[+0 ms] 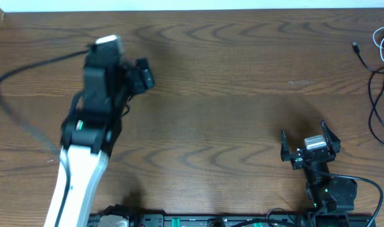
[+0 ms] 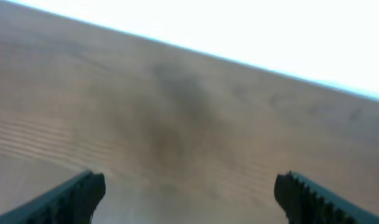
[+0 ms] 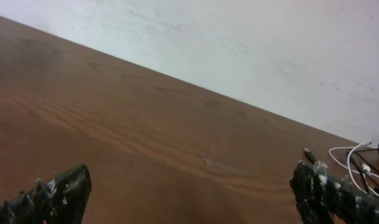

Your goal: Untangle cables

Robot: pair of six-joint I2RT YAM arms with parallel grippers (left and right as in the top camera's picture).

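Seen from above, a brown wood-grain counter [image 1: 229, 94] filled the view. The cables [image 1: 378, 75], a few thin black and white cords, lay in a loose tangle at the 3 o'clock edge, partly cut off by the frame, with one small plug end [image 1: 355, 45] pointing toward 2 o'clock. The left arm [image 1: 91, 120], white low down and black higher up, reached from 7 o'clock up toward 10 o'clock, well apart from the cables. A thicker black wire [image 1: 28, 68] looped from its upper end out toward 9 o'clock. In the left wrist view, which was blurred, the left fingers [image 2: 77, 196] stood spread wide at the bottom corners with only bare counter between them, gripping nothing. The far counter edge ran across the top of that view against a bright white background. The right arm [image 1: 330, 189] sat low at 5 o'clock. The right fingers [image 1: 284, 145] pointed toward 12 o'clock, also spread wide and holding nothing. In the right wrist view, the right fingers [image 3: 58, 193] framed bare wood, and the cables [image 3: 357, 158] showed at the 4 o'clock edge just beyond the right-hand fingertip, not touching it as far as could be told. A pale wall [image 3: 251, 50] rose behind the counter.
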